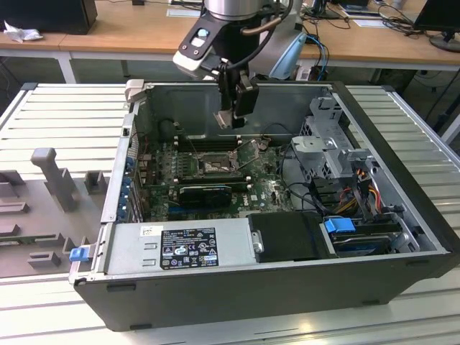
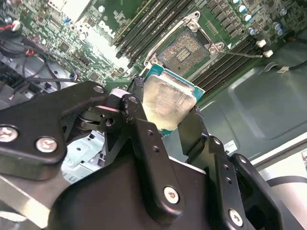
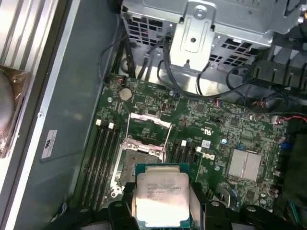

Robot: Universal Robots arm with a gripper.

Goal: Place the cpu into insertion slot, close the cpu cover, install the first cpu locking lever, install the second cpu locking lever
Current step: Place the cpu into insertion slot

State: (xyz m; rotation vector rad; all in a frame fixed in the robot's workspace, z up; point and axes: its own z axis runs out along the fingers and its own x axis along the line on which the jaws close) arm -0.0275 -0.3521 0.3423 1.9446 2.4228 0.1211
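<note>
One cpu (image 3: 162, 199) is pinched by its edges between the two fingers (image 3: 120, 211) of the end effector (image 3: 162, 212), held high above the one open socket (image 3: 139, 165). The cpu cover (image 3: 144, 117) is swung back. Print on the chip is too small to read. The case wall (image 3: 72, 120) carries one white label (image 3: 49, 143), and the power supply (image 1: 180, 244) one black label (image 1: 188, 248).

In the first wrist view you lose one edge of the cpu (image 3: 162, 194) at the picture's border, two sides under the fingers of the gripper (image 3: 162, 208), part of the insertion slot (image 3: 127, 168) behind the cpu
</note>
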